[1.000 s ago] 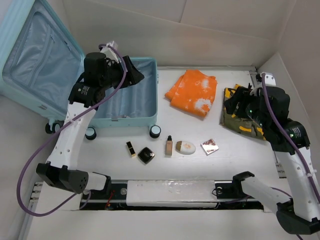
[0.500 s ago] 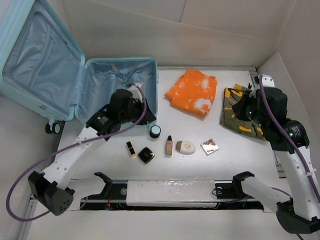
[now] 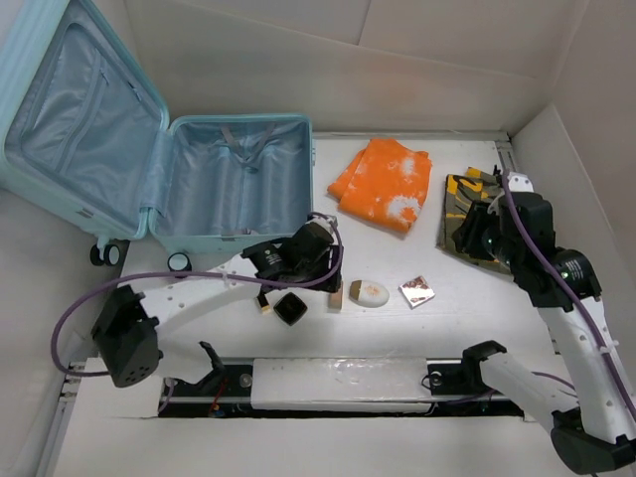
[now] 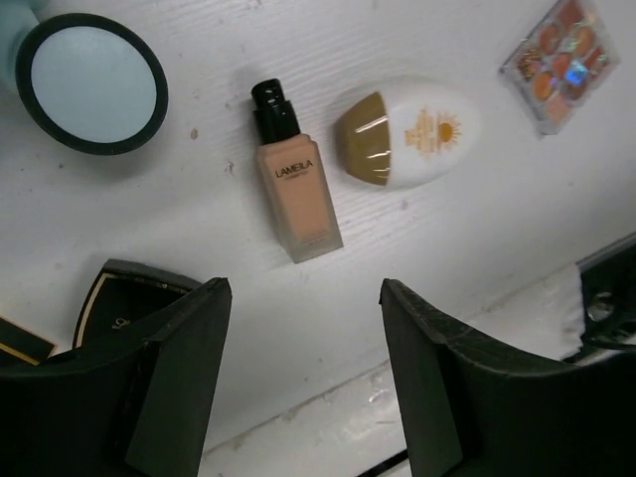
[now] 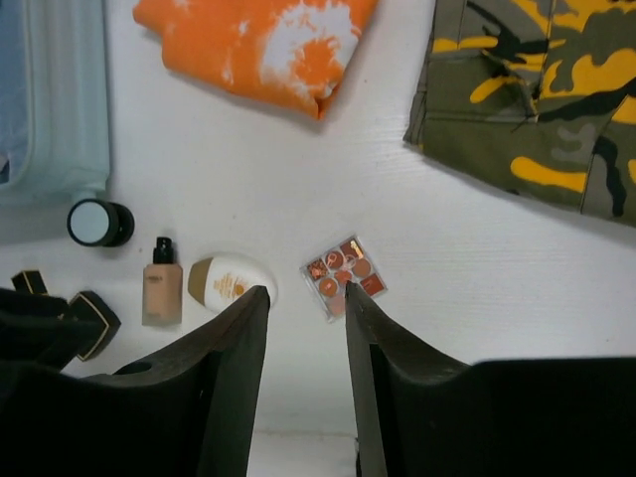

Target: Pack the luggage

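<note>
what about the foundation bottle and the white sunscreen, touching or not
Apart. The left wrist view shows a strip of bare table between the foundation bottle and the sunscreen.

Pale aqua suitcase (image 3: 238,189), grey-blue inside; orange-and-white tie-dye cloth (image 5: 268,40); olive camouflage cloth (image 5: 527,99) with yellow and black; white worktop (image 5: 447,248).

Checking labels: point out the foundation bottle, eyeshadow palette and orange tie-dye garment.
foundation bottle (image 4: 298,197), left wrist view, middle of glass body.
eyeshadow palette (image 5: 344,277), right wrist view, centre of pans.
orange tie-dye garment (image 3: 386,184), top view, middle of fabric.
</note>
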Robot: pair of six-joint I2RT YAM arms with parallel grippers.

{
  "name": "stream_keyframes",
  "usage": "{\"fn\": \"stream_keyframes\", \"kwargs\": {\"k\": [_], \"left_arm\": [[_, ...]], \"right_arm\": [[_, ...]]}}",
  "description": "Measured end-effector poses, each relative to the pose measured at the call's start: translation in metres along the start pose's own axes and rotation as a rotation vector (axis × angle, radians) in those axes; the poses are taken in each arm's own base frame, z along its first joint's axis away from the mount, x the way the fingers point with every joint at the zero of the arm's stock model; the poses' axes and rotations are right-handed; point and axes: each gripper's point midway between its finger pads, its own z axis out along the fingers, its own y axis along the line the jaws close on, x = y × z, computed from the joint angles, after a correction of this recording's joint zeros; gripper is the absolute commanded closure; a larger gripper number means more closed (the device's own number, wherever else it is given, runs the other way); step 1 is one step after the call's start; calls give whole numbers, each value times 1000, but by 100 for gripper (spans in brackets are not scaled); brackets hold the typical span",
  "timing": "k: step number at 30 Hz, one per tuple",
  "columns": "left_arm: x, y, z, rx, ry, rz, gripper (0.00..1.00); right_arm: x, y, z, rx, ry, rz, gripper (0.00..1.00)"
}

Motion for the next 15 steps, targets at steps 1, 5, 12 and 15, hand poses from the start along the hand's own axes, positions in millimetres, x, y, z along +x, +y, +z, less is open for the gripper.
{"fn": "stream_keyframes", "kwargs": {"k": [1,5,12,15], "left_arm": [[6,4,8,-21,19,-1,42],[18,16,40,-93,70,6,42],[34,25,82,-152,143,34,44],[28,18,90,-129,127,43,45]], "right_arm": [[6,0,2,-3,16,5,57],[26,-1,7,-13,67,16,57],[44,2,11,-41,116,41,57],[47,4,12,-47,128,48,57]]}}
